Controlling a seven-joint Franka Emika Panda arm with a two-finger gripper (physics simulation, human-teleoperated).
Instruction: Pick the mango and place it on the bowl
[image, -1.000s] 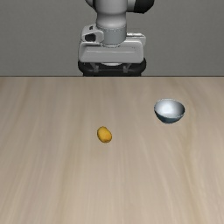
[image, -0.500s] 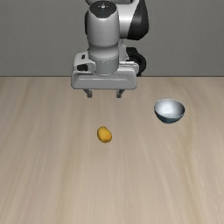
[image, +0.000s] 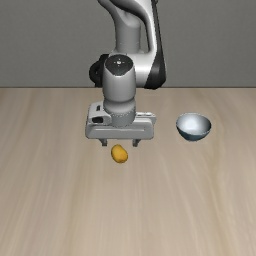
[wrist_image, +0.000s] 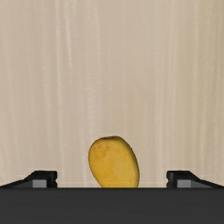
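Note:
A small yellow-orange mango (image: 120, 154) lies on the light wooden table (image: 50, 200). My gripper (image: 119, 144) hangs just above it, open, its two fingers standing wide to either side of the fruit without touching it. In the wrist view the mango (wrist_image: 114, 163) sits midway between my fingertips (wrist_image: 41, 178), close under the hand. A small silver-blue bowl (image: 194, 127) stands upright on the table toward the exterior view's right, well apart from the mango and the gripper.
The wooden table (wrist_image: 112, 70) stretches bare around the mango. A grey wall (image: 40, 40) rises behind the table's far edge. The arm (image: 135, 40) reaches down from the back.
My arm has come down and forward from the table's far edge until the open gripper hangs directly over the mango. Mango and bowl have stayed where they were.

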